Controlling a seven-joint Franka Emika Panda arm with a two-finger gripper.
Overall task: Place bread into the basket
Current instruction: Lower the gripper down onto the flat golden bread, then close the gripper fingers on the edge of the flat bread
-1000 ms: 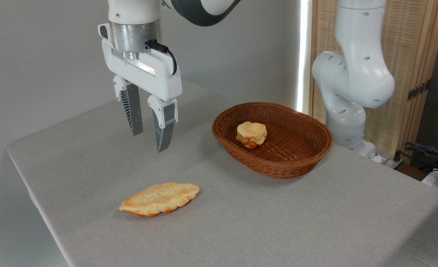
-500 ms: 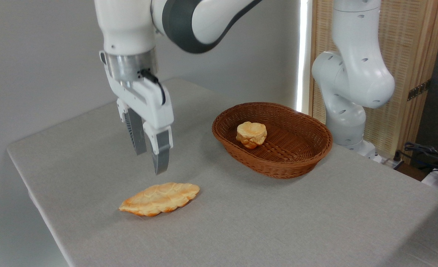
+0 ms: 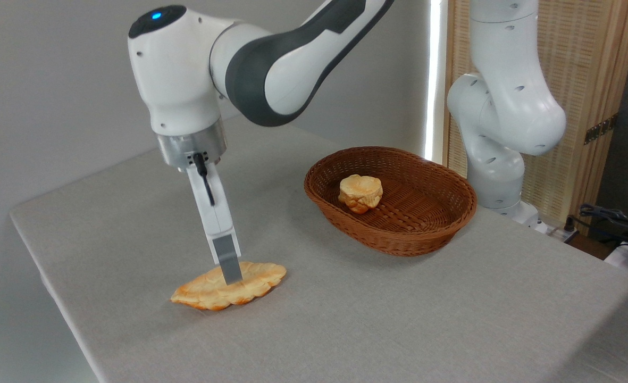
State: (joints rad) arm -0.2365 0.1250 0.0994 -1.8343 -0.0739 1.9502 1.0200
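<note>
So from the fixed camera, the only view we had: the bread (image 3: 228, 285) lay flat on the grey worktop (image 3: 399, 319), toward its front left edge, well apart from the basket (image 3: 393, 202). The tool (image 3: 231, 276) was coming down right over the bread, roughly at its middle, seen edge-on, so only one grey finger (image 3: 228, 263) showed, with its tip still a little above the pastry's top surface. We honestly couldn't tell if the tool was spread apart or clamped, since the second finger was hidden behind the first. The bread didn't look lifted; it sat on the cloth.

The wicker basket sat toward the back right of the worktop, near the arm's white base (image 3: 497, 175). Inside it, on the left part of the woven bottom, was a small round bun (image 3: 360, 192). A blue light (image 3: 157, 15) glowed on the arm's wrist joint above the tool.
</note>
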